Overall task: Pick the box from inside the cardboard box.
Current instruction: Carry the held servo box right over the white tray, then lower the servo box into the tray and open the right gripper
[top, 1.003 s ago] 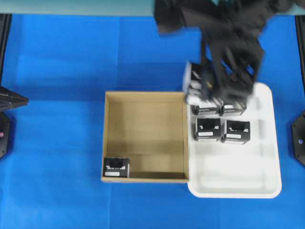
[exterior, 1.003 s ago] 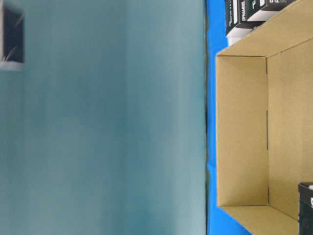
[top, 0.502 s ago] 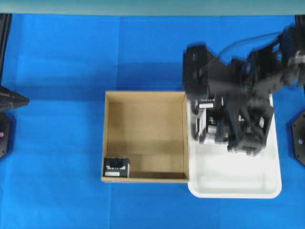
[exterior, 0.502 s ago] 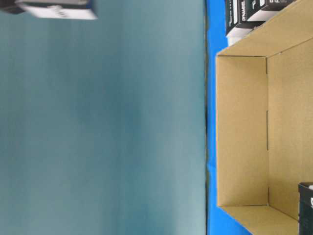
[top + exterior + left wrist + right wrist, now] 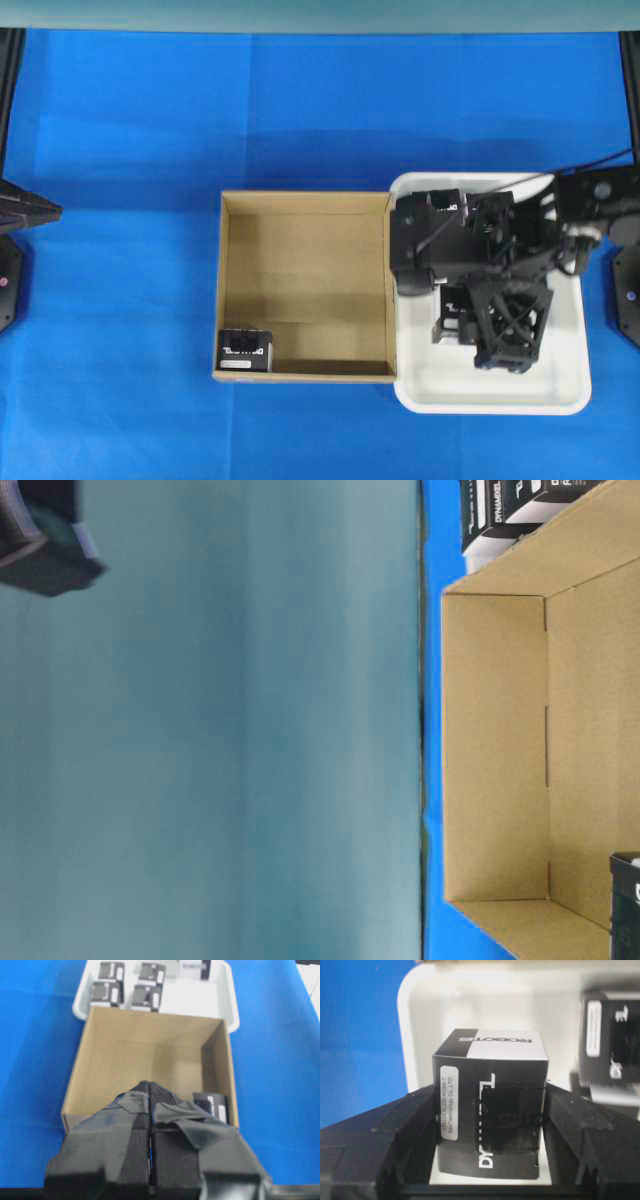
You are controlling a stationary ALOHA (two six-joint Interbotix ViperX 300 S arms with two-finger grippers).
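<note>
The right gripper [image 5: 490, 1125] clamps a black box [image 5: 490, 1110] between its pads, above the white tray [image 5: 560, 395] beside other boxes [image 5: 610, 1040]. The left gripper [image 5: 150, 1091] is closed, holding nothing, over the cardboard box [image 5: 228, 290], where one black box [image 5: 245, 350] sits in a corner.

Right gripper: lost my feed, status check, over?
Right gripper shut on a box, over the white tray. Left gripper shut, empty. One box left in the carton. Nothing in the way.
</note>
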